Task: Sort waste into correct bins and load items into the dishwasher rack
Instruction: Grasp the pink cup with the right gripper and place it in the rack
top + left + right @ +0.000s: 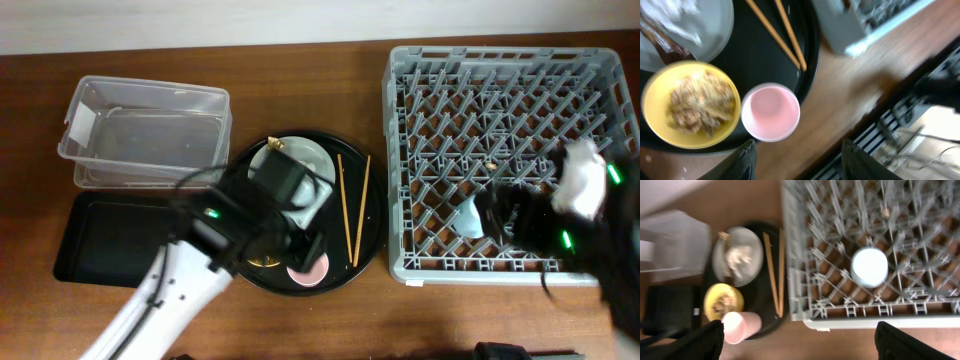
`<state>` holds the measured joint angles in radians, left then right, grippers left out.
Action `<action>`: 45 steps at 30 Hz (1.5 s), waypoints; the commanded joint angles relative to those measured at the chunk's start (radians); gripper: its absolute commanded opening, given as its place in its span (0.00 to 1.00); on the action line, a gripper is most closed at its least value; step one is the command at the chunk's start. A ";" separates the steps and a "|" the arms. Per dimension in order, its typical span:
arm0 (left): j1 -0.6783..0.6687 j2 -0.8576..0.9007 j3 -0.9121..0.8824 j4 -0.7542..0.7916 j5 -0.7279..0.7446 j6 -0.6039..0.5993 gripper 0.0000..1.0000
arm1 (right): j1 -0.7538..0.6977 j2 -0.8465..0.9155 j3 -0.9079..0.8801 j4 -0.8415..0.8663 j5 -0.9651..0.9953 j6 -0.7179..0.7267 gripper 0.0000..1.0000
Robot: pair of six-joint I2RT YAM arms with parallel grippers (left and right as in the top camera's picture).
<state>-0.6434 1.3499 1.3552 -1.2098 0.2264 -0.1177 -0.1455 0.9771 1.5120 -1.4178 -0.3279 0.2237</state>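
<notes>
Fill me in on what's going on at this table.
Two robot arms are clearing dishes. The left gripper hangs open and empty just above the pink cup. That cup stands on the round black tray beside the yellow bowl of food scraps, the plate with the wrapper, and the chopsticks. The right gripper is open over the dishwasher rack, where the light-blue cup sits. No waste shows in the clear tub or the shallow black tray.

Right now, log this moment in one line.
left gripper: open near pink cup | right gripper: open | light-blue cup: in rack | scraps: in yellow bowl
</notes>
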 commanded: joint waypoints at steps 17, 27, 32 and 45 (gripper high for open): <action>0.122 0.003 0.098 0.303 0.710 0.045 0.00 | -0.004 -0.091 -0.010 -0.201 -0.519 -0.505 1.00; 0.231 0.003 0.098 0.563 1.346 0.060 0.00 | 0.196 0.134 -0.010 0.128 -0.854 -0.512 1.00; 0.231 0.003 0.098 0.575 1.313 0.067 0.00 | 0.296 0.150 -0.010 0.170 -0.918 -0.499 0.68; 0.273 0.003 0.098 0.352 0.935 0.066 1.00 | -0.259 0.134 -0.003 -0.037 0.266 0.075 0.47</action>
<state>-0.3717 1.3575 1.4494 -0.8406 1.1866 -0.0635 -0.3019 1.0439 1.5051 -1.4471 -0.3416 0.1841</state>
